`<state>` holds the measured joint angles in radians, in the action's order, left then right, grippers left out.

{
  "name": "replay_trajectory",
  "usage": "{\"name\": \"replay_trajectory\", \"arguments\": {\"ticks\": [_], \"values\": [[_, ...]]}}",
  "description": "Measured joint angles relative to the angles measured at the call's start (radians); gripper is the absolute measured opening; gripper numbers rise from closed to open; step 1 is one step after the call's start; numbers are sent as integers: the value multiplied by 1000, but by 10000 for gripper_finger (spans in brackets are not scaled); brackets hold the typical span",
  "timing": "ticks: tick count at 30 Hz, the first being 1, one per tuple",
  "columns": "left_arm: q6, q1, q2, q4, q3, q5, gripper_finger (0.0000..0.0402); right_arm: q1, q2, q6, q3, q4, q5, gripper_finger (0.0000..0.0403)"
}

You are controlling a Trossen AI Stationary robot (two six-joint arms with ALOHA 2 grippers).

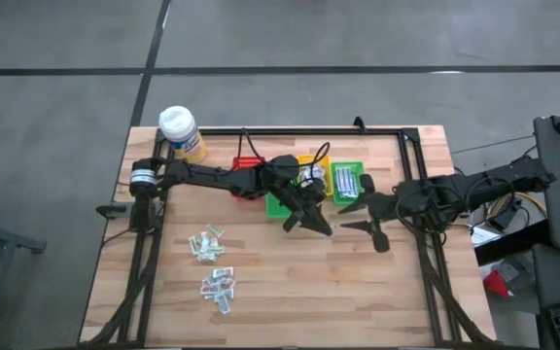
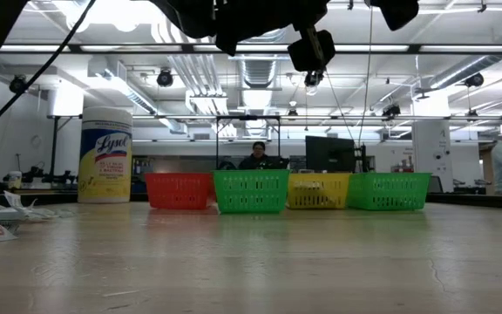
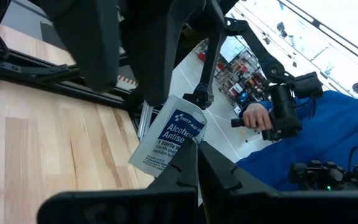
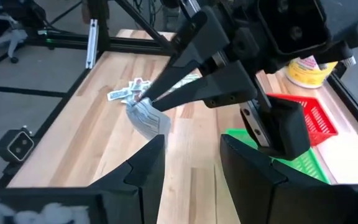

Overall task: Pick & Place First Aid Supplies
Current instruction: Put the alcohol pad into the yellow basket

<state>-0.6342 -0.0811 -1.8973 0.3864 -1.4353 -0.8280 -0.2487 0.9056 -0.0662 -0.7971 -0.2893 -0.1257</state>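
The left gripper point(image 4: 143, 99) pinches a flat white-and-blue antiseptic wipe packet point(image 4: 146, 118) dangling lengthwise; the right gripper point(image 4: 191, 158), nearest, faces it with jaws parted.

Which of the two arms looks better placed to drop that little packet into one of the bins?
Probably the left. Its fingers are shut on the white alcohol wipe packet, close to the green bin. The right gripper is open and empty.
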Motion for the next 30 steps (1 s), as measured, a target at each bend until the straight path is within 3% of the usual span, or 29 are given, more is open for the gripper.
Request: {"name": "replay_trajectory", "arguments": {"ticks": [22, 30], "values": [[5, -4, 0, 3, 0, 18, 0, 25, 64, -5, -2, 68, 108, 149], [5, -5, 0, -3, 0, 14, 0, 27, 85, -2, -23, 52, 112, 128]]}}
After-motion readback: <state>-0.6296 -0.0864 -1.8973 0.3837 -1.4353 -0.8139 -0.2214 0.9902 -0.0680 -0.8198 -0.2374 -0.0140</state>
